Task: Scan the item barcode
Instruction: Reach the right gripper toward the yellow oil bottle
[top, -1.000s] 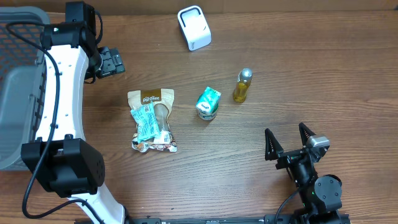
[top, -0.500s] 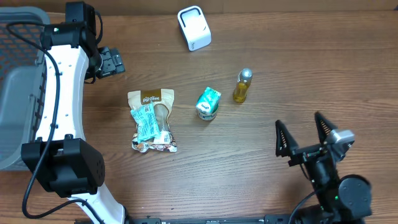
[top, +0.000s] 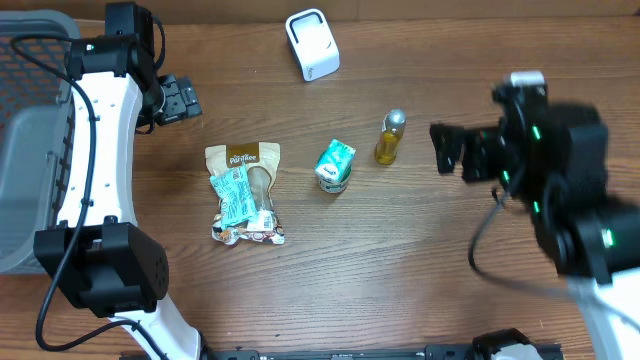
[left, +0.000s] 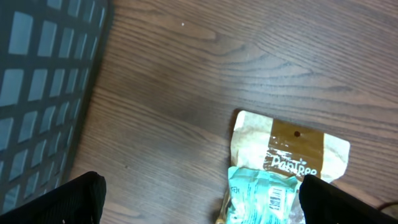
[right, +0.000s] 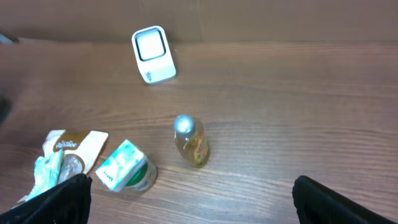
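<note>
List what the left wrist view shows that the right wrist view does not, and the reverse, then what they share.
Left wrist only: the grey mesh basket and the barcode on the teal packet. Right wrist only: the white scanner, the yellow bottle and the green carton. Both: the brown snack pouch with the teal packet lying on it, on the wooden table.

Left arm (top: 95, 150), left of frame: white shell links joined by black joint housings, black cable (top: 42, 315) run alongside. Right arm (top: 560, 170), right of frame: black housings, blurred, green lights seen, white cap on top.
</note>
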